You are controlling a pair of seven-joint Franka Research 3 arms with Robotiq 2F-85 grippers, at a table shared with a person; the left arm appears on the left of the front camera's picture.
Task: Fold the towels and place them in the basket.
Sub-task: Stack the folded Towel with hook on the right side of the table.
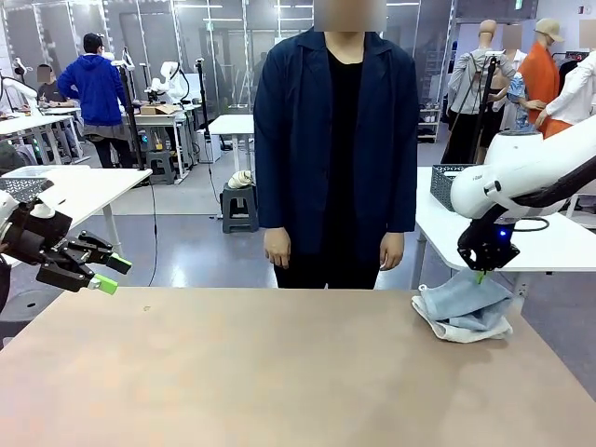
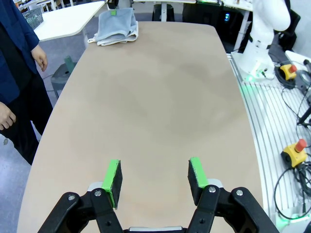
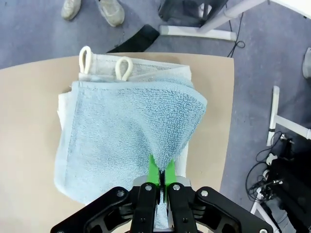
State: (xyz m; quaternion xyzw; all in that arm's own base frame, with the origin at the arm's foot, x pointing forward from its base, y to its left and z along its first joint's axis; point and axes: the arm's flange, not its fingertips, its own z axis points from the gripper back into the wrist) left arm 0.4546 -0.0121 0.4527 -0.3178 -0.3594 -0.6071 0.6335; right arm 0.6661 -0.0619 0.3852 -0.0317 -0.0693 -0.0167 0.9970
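Observation:
Two towels lie stacked at the table's far right corner. The pale blue towel (image 1: 475,300) (image 3: 116,126) lies folded on top of the white towel (image 1: 445,328) (image 3: 146,68), whose two hanging loops point away from me. My right gripper (image 1: 480,277) (image 3: 161,172) is shut on a corner of the blue towel and lifts it into a small peak. My left gripper (image 1: 112,274) (image 2: 155,177) hovers open over the table's left side, with nothing between its fingers. The towel stack (image 2: 116,24) lies far from it. The dark grey mesh basket (image 1: 443,184) (image 2: 30,17) stands on a white side table behind the towels.
A person (image 1: 335,140) in a dark jacket stands at the far edge, hands hanging down. The brown table (image 1: 279,372) is bare from the left to the middle. The white side table (image 1: 559,247) stands close past the right corner. Cables and stop buttons (image 2: 290,153) lie beside the table.

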